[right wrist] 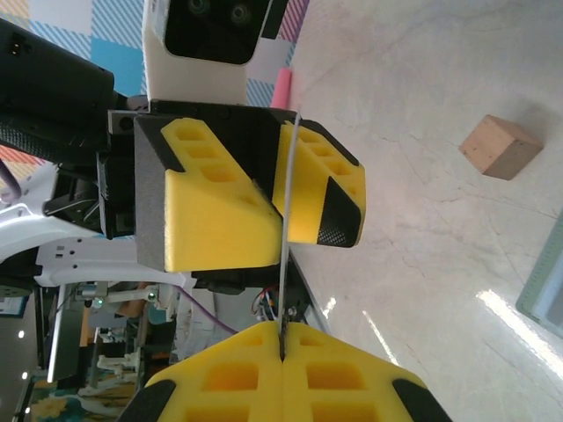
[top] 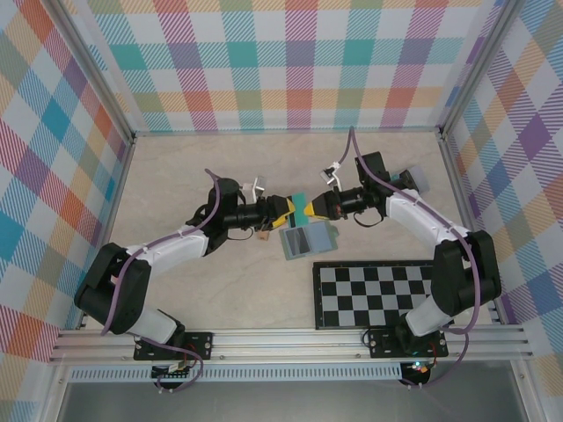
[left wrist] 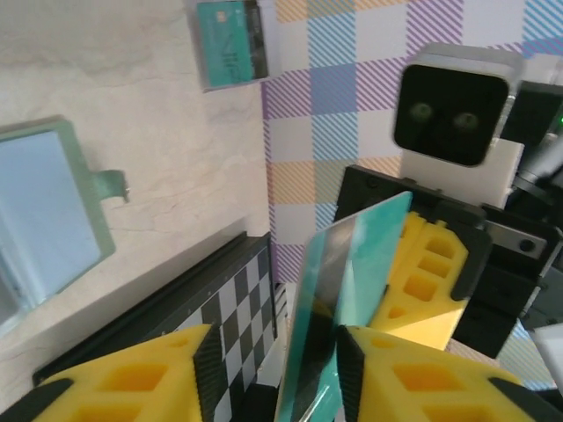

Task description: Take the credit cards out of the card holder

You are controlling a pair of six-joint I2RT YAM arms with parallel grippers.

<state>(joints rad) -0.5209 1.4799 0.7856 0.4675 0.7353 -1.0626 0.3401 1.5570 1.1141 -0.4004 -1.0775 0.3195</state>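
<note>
Just beside the card holder (top: 306, 239), the right hand (right wrist: 281, 338) is clamping a credit card (left wrist: 352, 290), the left hand (left wrist: 274, 352) straddling it, grip unclear, likely for handover.

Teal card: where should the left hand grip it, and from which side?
Probably grip the teal card by the end sticking out of the right hand, coming from opposite it, one finger on each flat face: it is thin, and the left hand's open fingers straddle it.

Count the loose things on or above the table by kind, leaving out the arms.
Teal card: 2
Card holder: 1
Checkerboard: 1
Wooden block: 1
Clear box: 1
Total: 6
</note>
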